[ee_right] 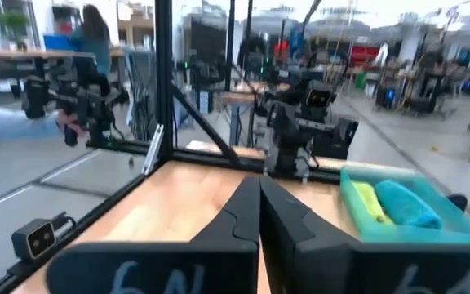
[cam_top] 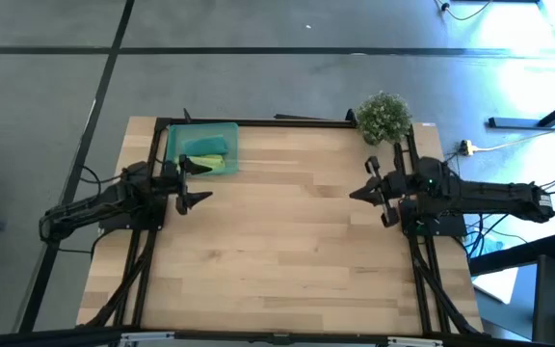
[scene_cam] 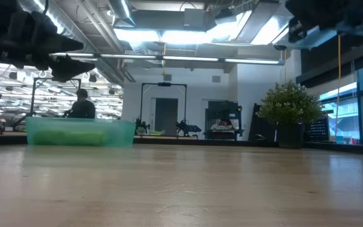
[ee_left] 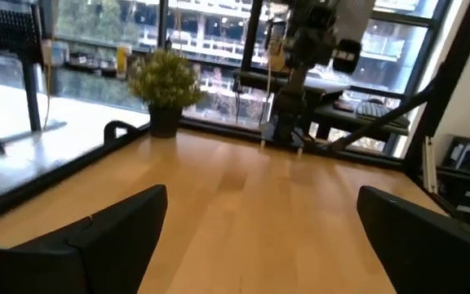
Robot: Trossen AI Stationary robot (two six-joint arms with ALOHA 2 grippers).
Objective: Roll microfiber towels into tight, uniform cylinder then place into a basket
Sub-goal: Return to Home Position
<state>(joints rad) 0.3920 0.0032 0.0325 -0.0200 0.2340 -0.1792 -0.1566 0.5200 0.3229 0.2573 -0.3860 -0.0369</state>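
Lime-green towel (ee_right: pixel 365 201) and teal towel (ee_right: pixel 406 204) lay rolled in the basket (cam_top: pixel 171 145) at the table's (cam_top: pixel 287 251) far-left corner; the left gripper (cam_top: pixel 206 182), jaws released just beside it, hung well clear above the rim, while the right gripper (ee_right: pixel 258 184) waited with jaws clenched on nothing.

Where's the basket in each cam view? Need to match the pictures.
High view: basket at the top-left corner of the table.
Low view: basket at the left, on the table's far edge.
Left wrist view: not in it.
Right wrist view: basket across the table, holding the lime towel and teal towel.
Shared landmark: potted plant, also in the low and left wrist views.
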